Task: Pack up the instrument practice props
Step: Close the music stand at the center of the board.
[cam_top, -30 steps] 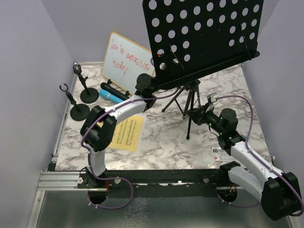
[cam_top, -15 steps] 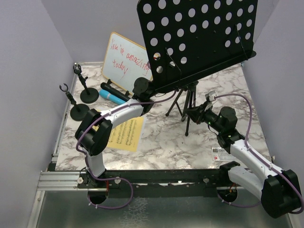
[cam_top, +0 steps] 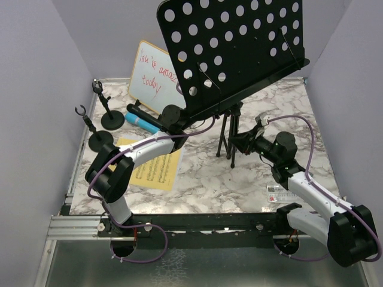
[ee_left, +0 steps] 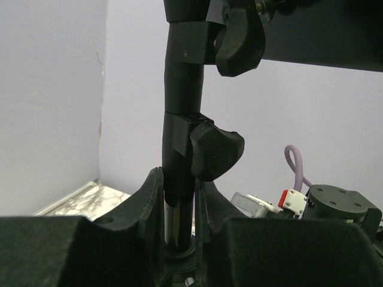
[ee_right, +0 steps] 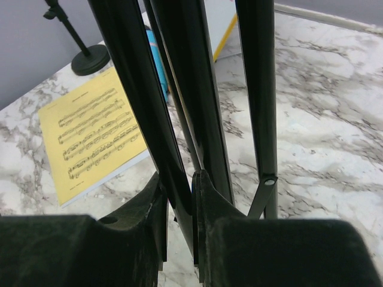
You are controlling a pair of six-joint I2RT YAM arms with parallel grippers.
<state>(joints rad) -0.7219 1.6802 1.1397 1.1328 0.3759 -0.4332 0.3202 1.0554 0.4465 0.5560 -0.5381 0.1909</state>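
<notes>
while both grippers stay clamped on the music stand point(cam_top: 257, 63), the whole thing has slid toward the left side of the table point(cam_top: 203, 179) over the last second. its tripod legs point(cam_top: 222, 136) have drawn in from a wide spread to a narrow bundle. the left gripper point(ee_left: 178, 206) is pinched on the upright post point(ee_left: 182, 89) just below a tightening knob point(ee_left: 216, 150), and the left arm now reaches out less far than it did a moment ago. the right gripper point(ee_right: 179, 200) is closed on one of the black legs low down, its fingers hugging the tube on both sides, and it has followed the stand leftward. the perforated desk is tilted and fills the top of the overhead view, hiding part of the whiteboard point(cam_top: 149, 75) behind it.

i judge the folding step to be well in hand. with the legs nearly together, the stand is close to a packable shape. it is upright, tall and top-heavy, though, and probably leans on the two grips more than on its feet, so loosening either one now could let it tip.

the other props wait. the yellow sheet music point(cam_top: 154, 170) lies flat by the left arm. the black microphone point(cam_top: 142, 113) and blue microphone point(cam_top: 139, 122) lie side by side near the whiteboard. the two mic holders point(cam_top: 112, 118) stand at the left edge.
</notes>
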